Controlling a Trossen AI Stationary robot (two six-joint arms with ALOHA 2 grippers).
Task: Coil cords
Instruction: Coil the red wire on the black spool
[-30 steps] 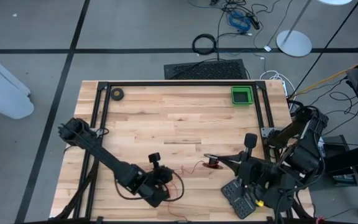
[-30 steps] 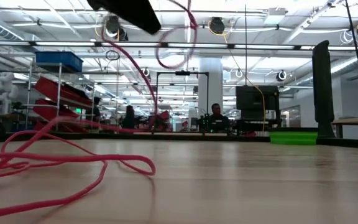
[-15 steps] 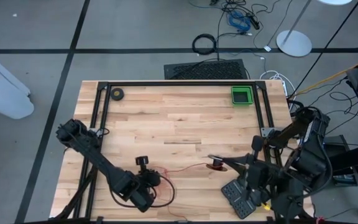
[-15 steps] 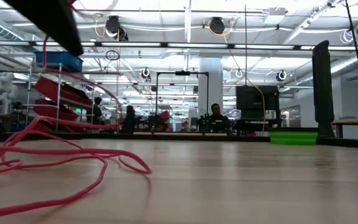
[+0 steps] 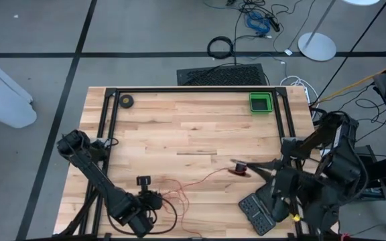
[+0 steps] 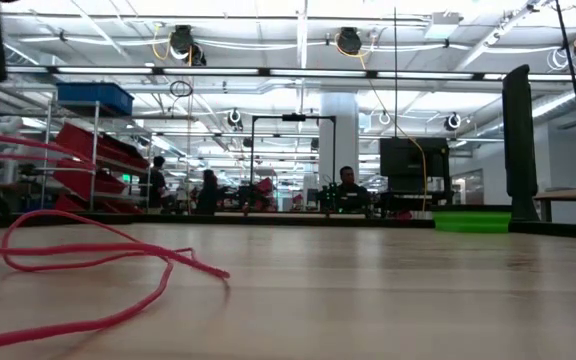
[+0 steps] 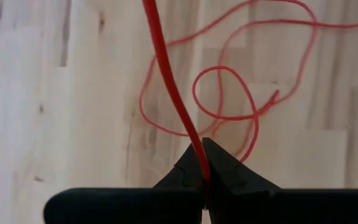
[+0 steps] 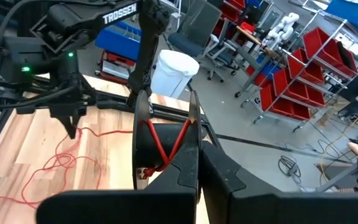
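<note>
The left tool hung low over the near left part of the tabletop, clenched on the red wire of the cords — loose loops lay sprawled on the wood just beside it. From there the wire ran across to a small dark spool, which the right tool held pinched by its rim near the near right edge. A green tray sat well apart at the far right corner.

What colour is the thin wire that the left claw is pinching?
Red. The wire shows best in the left wrist view, pinched in the left gripper.
</note>
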